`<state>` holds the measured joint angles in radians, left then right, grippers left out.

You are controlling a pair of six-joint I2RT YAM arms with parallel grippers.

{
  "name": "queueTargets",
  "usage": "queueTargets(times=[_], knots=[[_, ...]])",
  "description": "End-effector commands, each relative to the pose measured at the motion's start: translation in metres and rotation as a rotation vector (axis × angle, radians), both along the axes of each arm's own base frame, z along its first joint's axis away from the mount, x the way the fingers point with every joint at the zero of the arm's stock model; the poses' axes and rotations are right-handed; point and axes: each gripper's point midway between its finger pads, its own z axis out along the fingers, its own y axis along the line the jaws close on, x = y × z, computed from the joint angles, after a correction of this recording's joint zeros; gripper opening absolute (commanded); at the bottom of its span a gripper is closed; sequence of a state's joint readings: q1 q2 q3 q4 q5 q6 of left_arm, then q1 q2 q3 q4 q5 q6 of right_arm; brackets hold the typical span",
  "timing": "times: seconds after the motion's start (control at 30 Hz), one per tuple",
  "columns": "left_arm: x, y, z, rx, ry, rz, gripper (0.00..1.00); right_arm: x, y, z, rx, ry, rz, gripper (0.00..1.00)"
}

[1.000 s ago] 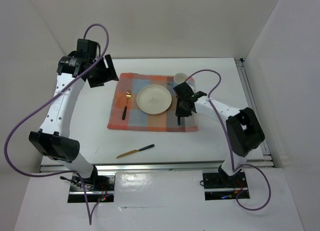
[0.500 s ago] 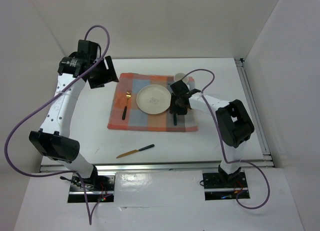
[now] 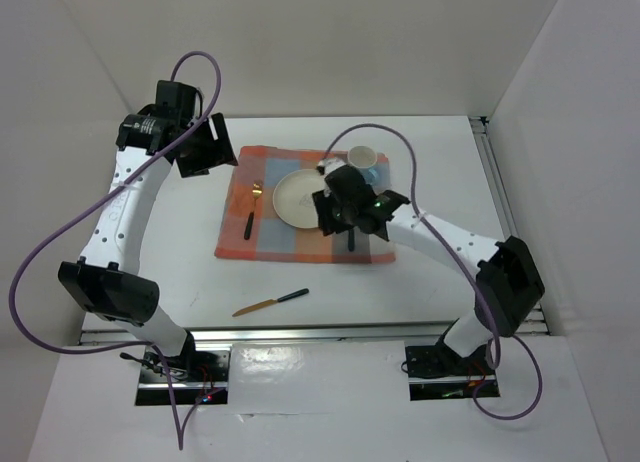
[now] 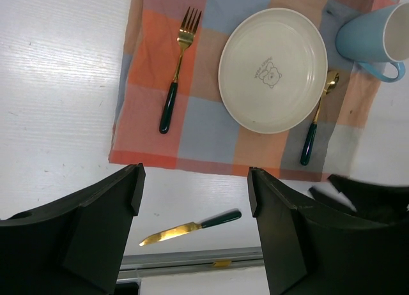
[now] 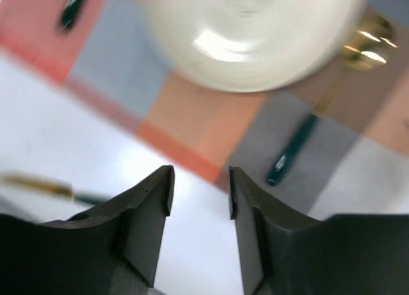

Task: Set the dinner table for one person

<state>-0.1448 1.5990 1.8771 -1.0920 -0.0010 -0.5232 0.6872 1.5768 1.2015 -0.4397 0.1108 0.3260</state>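
Top view: white worktop [image 3: 340,287], metal rails along its edges. Checked mat [image 3: 270,237] lies mid-worktop and carries a plate [image 3: 300,197], with a fork [image 3: 252,210] left of it and a blue cup [image 3: 363,160] at the mat's far right corner. Knife [image 3: 270,302] sits on bare worktop on the near side of the mat. Left hand [image 3: 205,147] is raised beyond the mat's far left corner. Right hand [image 3: 335,210] is over the plate's right edge.

Left wrist: fingers spread wide, nothing between them. Spoon [image 4: 317,122] lies just beside the plate's right rim.

Right wrist: picture blurred. Fingers partly apart, holding nothing, above the mat's near edge
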Motion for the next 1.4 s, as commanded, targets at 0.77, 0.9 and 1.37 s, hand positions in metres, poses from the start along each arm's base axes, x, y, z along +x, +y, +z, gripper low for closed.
queueTargets(times=[0.77, 0.9, 1.37], knots=[[-0.009, 0.001, 0.024, -0.022, -0.087, 0.006, 0.83, -0.139, 0.127, -0.114, -0.373, -0.043, 0.930, 0.62], [-0.008, 0.003, 0.027, -0.016, -0.097, 0.012, 0.83, -0.144, 0.122, -0.128, -0.367, 0.006, 0.948, 0.48], [-0.004, 0.007, 0.035, 0.004, -0.114, 0.033, 0.83, -0.134, 0.092, -0.037, -0.314, -0.095, 0.729, 0.00]])
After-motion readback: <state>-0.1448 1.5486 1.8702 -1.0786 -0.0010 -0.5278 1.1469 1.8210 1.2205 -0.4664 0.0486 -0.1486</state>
